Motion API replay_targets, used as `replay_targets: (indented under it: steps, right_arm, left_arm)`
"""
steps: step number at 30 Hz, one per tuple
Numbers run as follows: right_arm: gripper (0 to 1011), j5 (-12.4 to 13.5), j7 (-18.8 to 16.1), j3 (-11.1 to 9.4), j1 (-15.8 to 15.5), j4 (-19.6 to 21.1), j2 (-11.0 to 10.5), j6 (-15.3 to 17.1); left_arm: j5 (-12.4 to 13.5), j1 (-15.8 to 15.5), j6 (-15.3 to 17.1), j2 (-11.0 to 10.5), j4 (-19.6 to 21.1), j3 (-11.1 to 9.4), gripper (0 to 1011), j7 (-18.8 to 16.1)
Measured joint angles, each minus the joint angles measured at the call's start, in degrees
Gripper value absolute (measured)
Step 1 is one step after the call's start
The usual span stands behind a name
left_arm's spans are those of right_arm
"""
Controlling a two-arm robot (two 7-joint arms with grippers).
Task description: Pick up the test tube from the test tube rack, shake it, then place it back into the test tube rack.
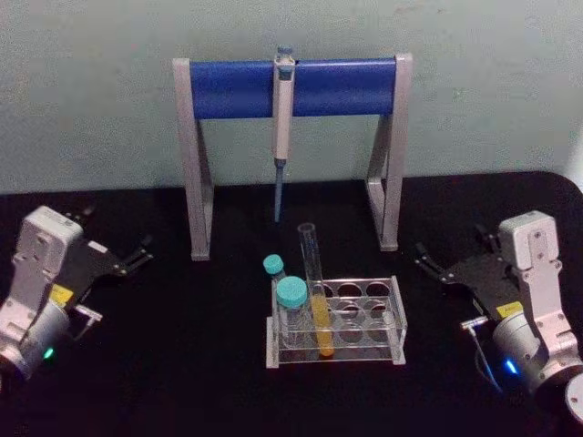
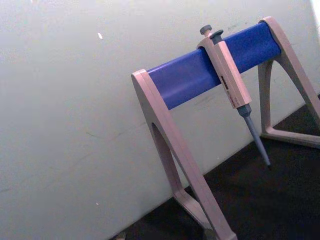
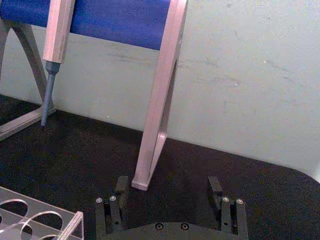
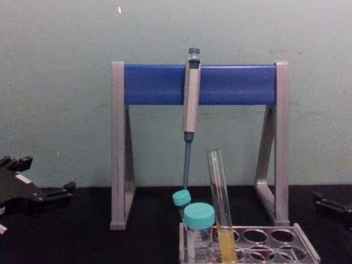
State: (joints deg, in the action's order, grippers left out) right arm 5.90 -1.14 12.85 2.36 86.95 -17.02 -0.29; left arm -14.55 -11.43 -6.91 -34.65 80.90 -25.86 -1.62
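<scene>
The test tube (image 1: 314, 291) is a tall clear glass tube with yellow-orange liquid in its lower part. It stands slightly tilted in a front-left hole of the test tube rack (image 1: 387, 353) and also shows in the chest view (image 4: 220, 203). The rack's clear rim (image 4: 301, 237) and a corner of it (image 3: 30, 216) are visible. My left gripper (image 1: 117, 232) rests open at the table's left, far from the rack. At the right my right gripper (image 1: 451, 244) is open too, its fingers (image 3: 121, 184) spread wide with nothing between them.
A grey-and-blue pipette stand (image 1: 293, 87) rises behind the rack, with a grey pipette (image 1: 282, 127) hanging from its bar. Two teal-capped tubes (image 1: 291, 305) stand in the rack's left end, beside the test tube. The black table stretches between rack and each gripper.
</scene>
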Motion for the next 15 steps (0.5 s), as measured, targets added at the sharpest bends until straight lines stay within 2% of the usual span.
replay_targets:
  steps: [15]
  right_arm:
    - [1000,0.0,0.0,0.0,0.0,0.0,0.0,0.0]
  left_arm:
    - [0.0,0.0,0.0,0.0,0.0,0.0,1001,0.0]
